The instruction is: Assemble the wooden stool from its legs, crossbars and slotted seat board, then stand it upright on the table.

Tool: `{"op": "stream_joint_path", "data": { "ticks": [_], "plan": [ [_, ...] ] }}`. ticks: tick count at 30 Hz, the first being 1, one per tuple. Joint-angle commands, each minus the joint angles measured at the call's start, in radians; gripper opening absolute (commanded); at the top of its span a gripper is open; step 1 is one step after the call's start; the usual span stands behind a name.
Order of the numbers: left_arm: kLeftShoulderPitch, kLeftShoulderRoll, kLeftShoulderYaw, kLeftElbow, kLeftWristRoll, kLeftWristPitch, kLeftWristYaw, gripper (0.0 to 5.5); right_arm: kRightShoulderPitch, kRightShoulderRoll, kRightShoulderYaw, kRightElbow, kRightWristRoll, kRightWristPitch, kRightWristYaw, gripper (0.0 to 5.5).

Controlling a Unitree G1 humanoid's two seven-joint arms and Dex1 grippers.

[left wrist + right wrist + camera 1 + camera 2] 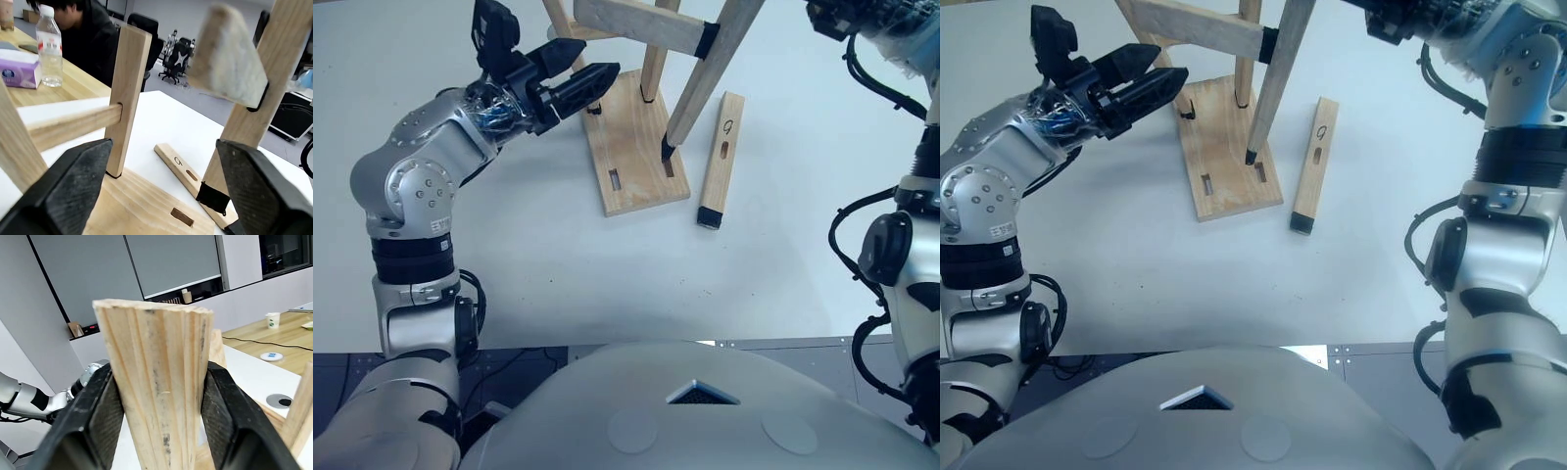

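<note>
Lying flat on the white desk (538, 255), the slotted seat board (631, 171) carries a partly built frame. It consists of two crossbars and three legs, one a tilted leg (703, 83) whose black-tipped foot hovers above the board beside a slot. A loose slotted bar (720, 152) lies on the desk just right of the board, apart from it. The left pincer (597, 59) hangs wide open at the frame's left side, holding nothing, its fingers pointed toward the legs. The right pincer (159, 416) is clamped on the end of a wooden piece (156, 357) — both pads pressed flat against its sides.
</note>
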Motion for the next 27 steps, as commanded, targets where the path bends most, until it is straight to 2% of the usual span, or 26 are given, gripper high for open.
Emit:
{"op": "stream_joint_path", "data": {
  "ticks": [1, 8, 14, 21, 27],
  "plan": [
    [0.004, -0.004, -0.001, 0.024, 0.026, -0.003, -0.021, 3.88, 0.036, 0.044, 0.031, 0.025, -0.057, -0.121, 0.011, 2.08],
    [-0.012, -0.004, 0.005, 0.052, 0.035, 0.01, -0.045, 3.88, 0.103, 0.069, 0.075, 0.069, -0.121, -0.24, 0.065, 2.08],
    [-0.016, -0.004, 0.008, 0.055, 0.038, 0.015, -0.051, 3.88, 0.12, 0.04, 0.121, 0.144, -0.199, -0.3, 0.119, 2.08],
    [0.002, -0.02, 0.013, 0.043, 0.045, 0.004, -0.037, 3.88, 0.044, -0.078, 0.245, 0.249, -0.336, -0.392, 0.26, 2.06],
    [0.058, -0.085, 0.005, -0.002, 0.05, -0.008, 0.006, 3.88, -0.085, -0.106, 0.376, 0.335, -0.403, -0.45, 0.35, 2.06]
  ]
}}
